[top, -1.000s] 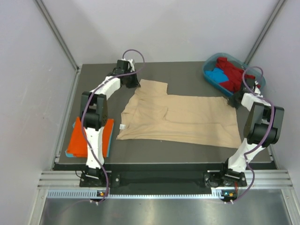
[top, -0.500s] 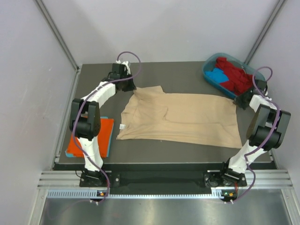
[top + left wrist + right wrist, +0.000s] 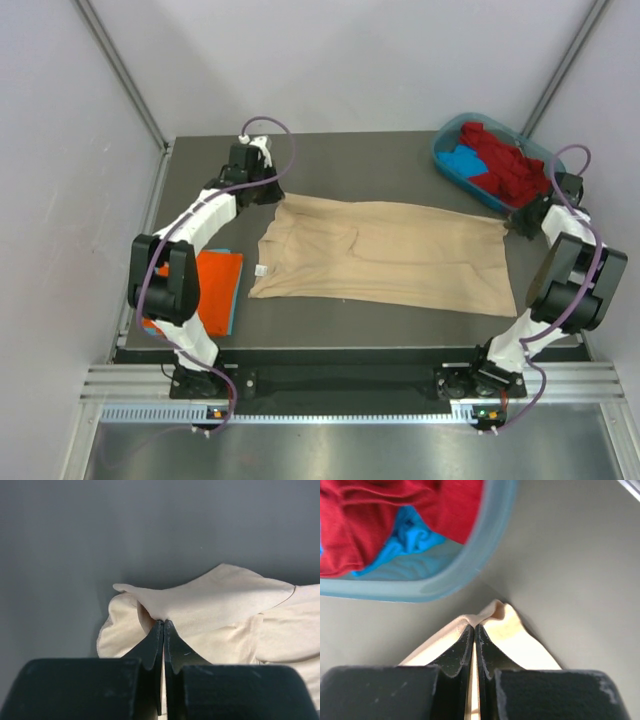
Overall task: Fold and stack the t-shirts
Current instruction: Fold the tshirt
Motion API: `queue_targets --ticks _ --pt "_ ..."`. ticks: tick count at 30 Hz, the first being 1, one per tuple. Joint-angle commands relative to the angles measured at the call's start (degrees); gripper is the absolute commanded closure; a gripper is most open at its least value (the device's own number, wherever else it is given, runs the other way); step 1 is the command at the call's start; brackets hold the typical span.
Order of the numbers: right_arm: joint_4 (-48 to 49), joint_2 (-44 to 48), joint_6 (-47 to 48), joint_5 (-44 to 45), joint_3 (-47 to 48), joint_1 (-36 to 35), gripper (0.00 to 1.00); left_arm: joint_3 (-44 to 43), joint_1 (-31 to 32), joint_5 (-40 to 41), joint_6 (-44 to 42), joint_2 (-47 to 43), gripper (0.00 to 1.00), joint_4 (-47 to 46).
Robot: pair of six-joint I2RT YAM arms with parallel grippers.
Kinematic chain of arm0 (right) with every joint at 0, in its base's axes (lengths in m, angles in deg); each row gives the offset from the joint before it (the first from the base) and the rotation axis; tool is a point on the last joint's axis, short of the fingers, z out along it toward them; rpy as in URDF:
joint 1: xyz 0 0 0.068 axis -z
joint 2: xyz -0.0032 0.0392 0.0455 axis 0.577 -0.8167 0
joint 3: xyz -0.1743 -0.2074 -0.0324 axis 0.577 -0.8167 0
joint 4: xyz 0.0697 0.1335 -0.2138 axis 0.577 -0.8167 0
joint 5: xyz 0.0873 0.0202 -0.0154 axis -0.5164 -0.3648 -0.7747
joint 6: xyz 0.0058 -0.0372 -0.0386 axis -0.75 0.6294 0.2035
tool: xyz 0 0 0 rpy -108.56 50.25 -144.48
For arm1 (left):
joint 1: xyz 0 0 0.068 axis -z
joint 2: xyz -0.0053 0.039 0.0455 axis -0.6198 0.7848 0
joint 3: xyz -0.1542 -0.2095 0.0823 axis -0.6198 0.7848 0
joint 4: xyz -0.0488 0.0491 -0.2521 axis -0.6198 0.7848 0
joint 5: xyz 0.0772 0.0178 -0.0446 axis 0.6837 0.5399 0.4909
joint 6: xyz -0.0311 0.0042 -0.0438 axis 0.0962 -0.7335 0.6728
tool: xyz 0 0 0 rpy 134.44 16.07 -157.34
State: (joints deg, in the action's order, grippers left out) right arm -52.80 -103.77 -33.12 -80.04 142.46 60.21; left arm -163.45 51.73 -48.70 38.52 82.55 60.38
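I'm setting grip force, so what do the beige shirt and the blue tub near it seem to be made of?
Beige shirt: soft, matte cloth, probably cotton knit; it creases and bunches into loose folds where it is pinched. Tub: smooth teal plastic by the look, likely rigid; its thick rim keeps an even curve and has a uniform, slightly glossy colour.

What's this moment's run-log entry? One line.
left gripper: shut on beige t-shirt, far-left edge | right gripper: shut on its far-right corner | beige t-shirt: partly folded | orange t-shirt: folded, near-left
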Motion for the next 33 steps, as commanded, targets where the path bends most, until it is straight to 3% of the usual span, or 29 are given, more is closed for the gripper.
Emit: queue_targets --ticks 1,16,33 --pt "-3.7 3.3 2.2 2.4 0.2 1.4 1.00 1.4 0.1 1.8 -1.7 -4.5 1.00 -1.1" --pt "-14.0 3.5 6.4 4.2 -0.4 4.2 1.00 11.3 1.9 3.5 -2.0 -12.0 1.00 4.1" --pt "-18.4 5.0 9.9 8.5 -0.6 4.2 0.98 11.9 5.9 10.8 -1.7 -7.3 1.00 14.3"
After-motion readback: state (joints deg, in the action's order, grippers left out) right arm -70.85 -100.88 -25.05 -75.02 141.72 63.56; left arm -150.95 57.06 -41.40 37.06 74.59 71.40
